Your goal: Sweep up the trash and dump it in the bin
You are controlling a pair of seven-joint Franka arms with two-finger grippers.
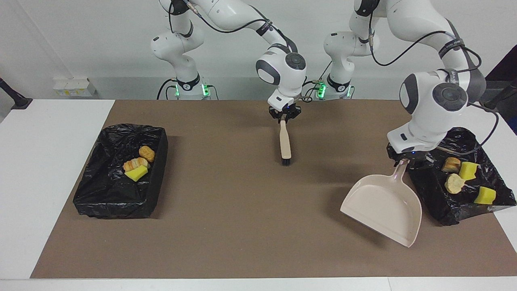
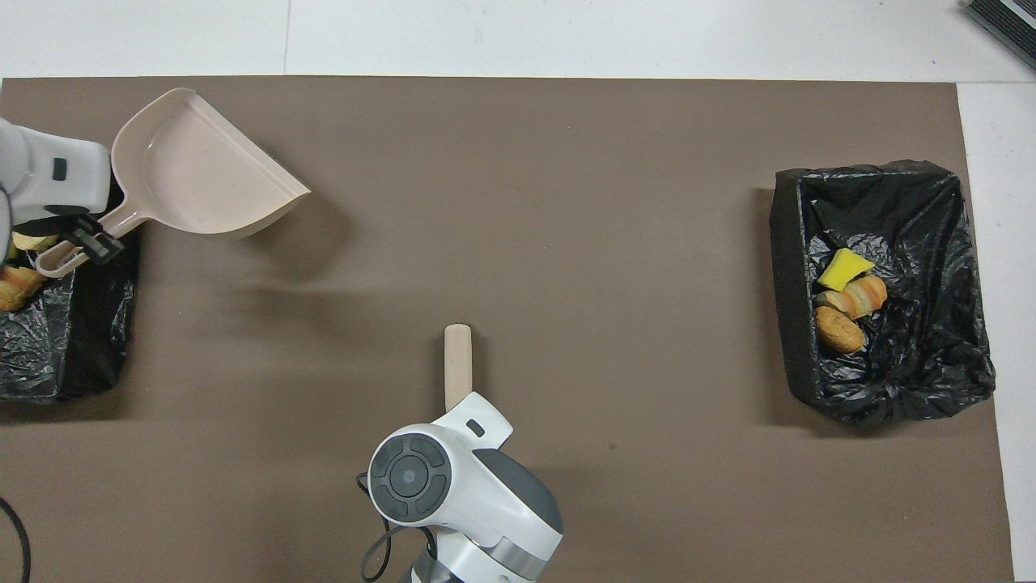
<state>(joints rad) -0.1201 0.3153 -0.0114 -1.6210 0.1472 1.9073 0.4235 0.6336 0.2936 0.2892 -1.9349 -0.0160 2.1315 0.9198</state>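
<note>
My left gripper [image 1: 404, 161] is shut on the handle of the beige dustpan [image 1: 383, 208], which is empty and held tilted above the mat beside the black-lined bin [image 1: 501, 190] at the left arm's end. That bin holds several bits of trash [image 1: 468, 170], yellow foam and bread-like. My right gripper [image 1: 284, 116] is opening around the beige brush [image 1: 285, 141] over the mat's middle, bristles pointing down. A second black-lined bin [image 1: 105, 194] at the right arm's end holds three bits of trash [image 1: 136, 173]. In the overhead view the dustpan [image 2: 194, 174], brush [image 2: 458, 360] and both bins [image 2: 931, 372] [image 2: 73, 340] show.
A brown mat [image 1: 242, 226] covers the white table [image 1: 48, 161]. No trash shows on the mat. Both bins stand at the mat's ends.
</note>
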